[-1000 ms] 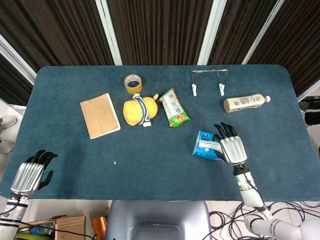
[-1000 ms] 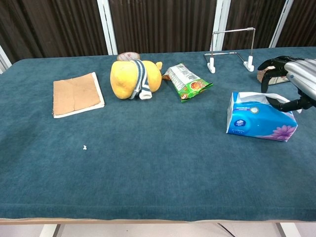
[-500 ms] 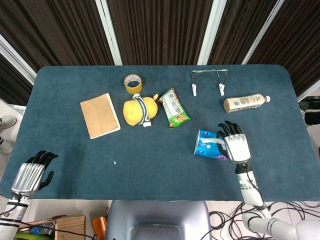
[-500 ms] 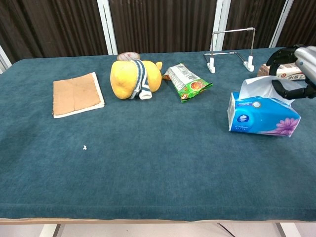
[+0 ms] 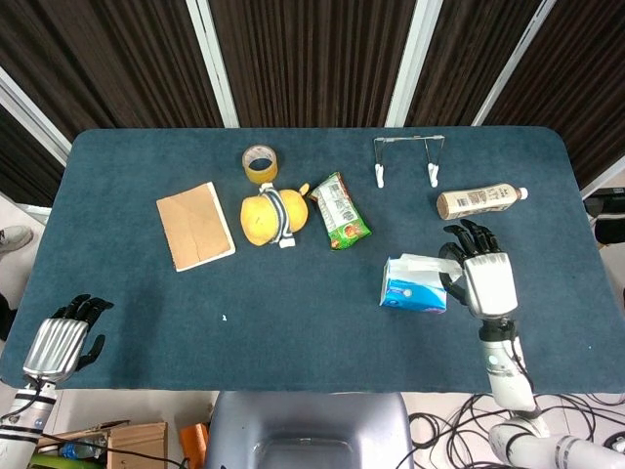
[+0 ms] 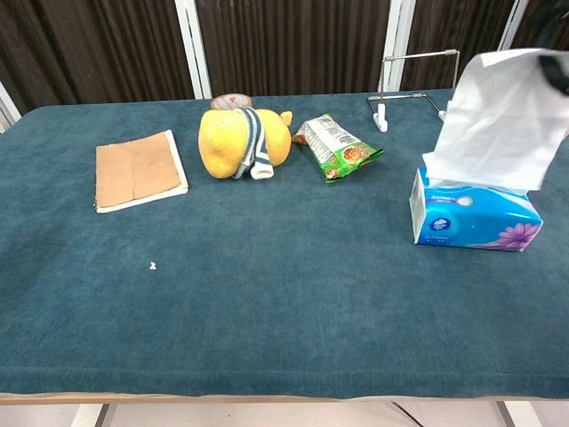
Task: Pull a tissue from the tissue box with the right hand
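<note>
The blue tissue box point(image 5: 414, 290) point(image 6: 474, 219) lies on the dark blue table point(image 5: 293, 303), right of centre. A white tissue point(image 6: 505, 120) point(image 5: 426, 262) stands stretched up out of its top slot, its lower end still in the box. My right hand point(image 5: 484, 275) pinches the tissue's upper edge, raised above and to the right of the box; in the chest view only a dark bit of that hand point(image 6: 560, 69) shows at the top right corner. My left hand point(image 5: 62, 342) rests low at the table's front left edge, holding nothing.
A brown notebook point(image 5: 194, 226), a tape roll point(image 5: 260, 163), a yellow plush toy point(image 5: 273, 215) and a green snack packet point(image 5: 339, 210) lie mid-table. A metal wire stand point(image 5: 408, 156) and a lying bottle point(image 5: 481, 200) sit behind the box.
My right hand has risen, drawing the tissue from a small tuft up into a tall sheet. The box shifted slightly and settled flat. The left hand stayed put.
</note>
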